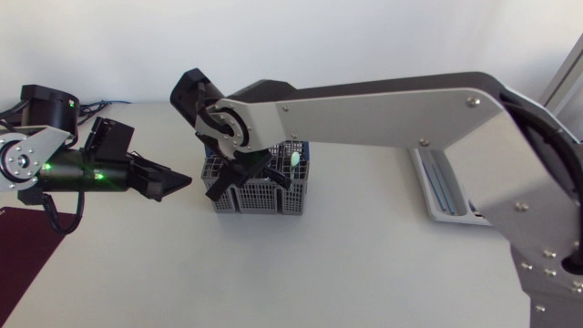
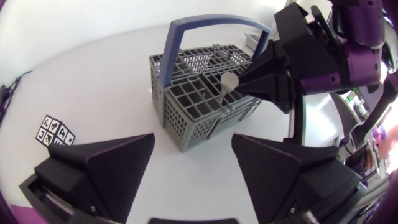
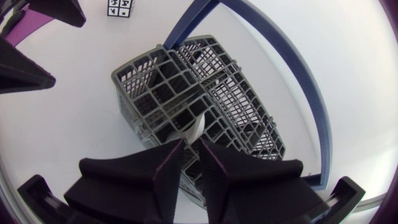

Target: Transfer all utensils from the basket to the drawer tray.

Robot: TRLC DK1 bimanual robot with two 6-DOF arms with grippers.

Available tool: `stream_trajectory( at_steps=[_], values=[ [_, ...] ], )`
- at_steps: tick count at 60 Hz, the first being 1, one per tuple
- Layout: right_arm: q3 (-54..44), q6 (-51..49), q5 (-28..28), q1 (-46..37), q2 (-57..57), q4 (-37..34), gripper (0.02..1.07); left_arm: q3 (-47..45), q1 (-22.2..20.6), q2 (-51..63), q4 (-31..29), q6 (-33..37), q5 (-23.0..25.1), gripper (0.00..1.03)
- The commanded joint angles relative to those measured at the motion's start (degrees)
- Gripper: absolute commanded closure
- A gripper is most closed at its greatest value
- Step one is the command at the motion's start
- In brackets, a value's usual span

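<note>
A grey wire basket [image 1: 264, 197] [image 2: 205, 115] [image 3: 155, 93] with a blue handle [image 2: 205, 25] stands mid-table. My right gripper [image 1: 246, 175] [image 2: 241, 83] [image 3: 191, 146] reaches down into it, and its fingers are slightly apart and empty, close beside a white utensil [image 2: 229, 82] [image 3: 194, 127] standing in one compartment. My left gripper [image 1: 168, 185] [image 2: 193, 162] hangs open just left of the basket, pointing at it, with nothing between its fingers. The silver drawer tray [image 1: 437, 187] lies to the right, partly hidden under my right arm.
A dark red mat [image 1: 18, 260] lies at the table's front left corner. A small black-and-white marker tag [image 2: 53, 132] [image 3: 121, 7] sits on the table beside the basket, near my left gripper.
</note>
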Motion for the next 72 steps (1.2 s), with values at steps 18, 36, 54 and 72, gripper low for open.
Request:
stream_trajectory(
  at_steps=[18, 36, 54, 72],
  values=[
    [0.8, 0.1, 1.1, -0.5, 1.4, 1.7, 0.85, -1.9, -0.1, -1.9, -0.4, 1.3, 1.0, 0.17],
    [1.9, -0.3, 1.1, -0.5, 1.9, 1.7, 0.72, -1.8, -0.3, -2.1, -0.5, 1.3, 1.0, 0.17],
    [2.8, -0.2, 1.1, -0.5, 3.1, 1.7, 0.73, -1.8, -0.4, -2.5, -0.7, 1.3, 1.0, 0.17],
    [2.5, -0.3, 1.0, -0.9, 3.1, 1.9, 0.91, -1.8, -0.4, -3.0, -1.0, 1.3, 1.0, 0.17]
  ],
)
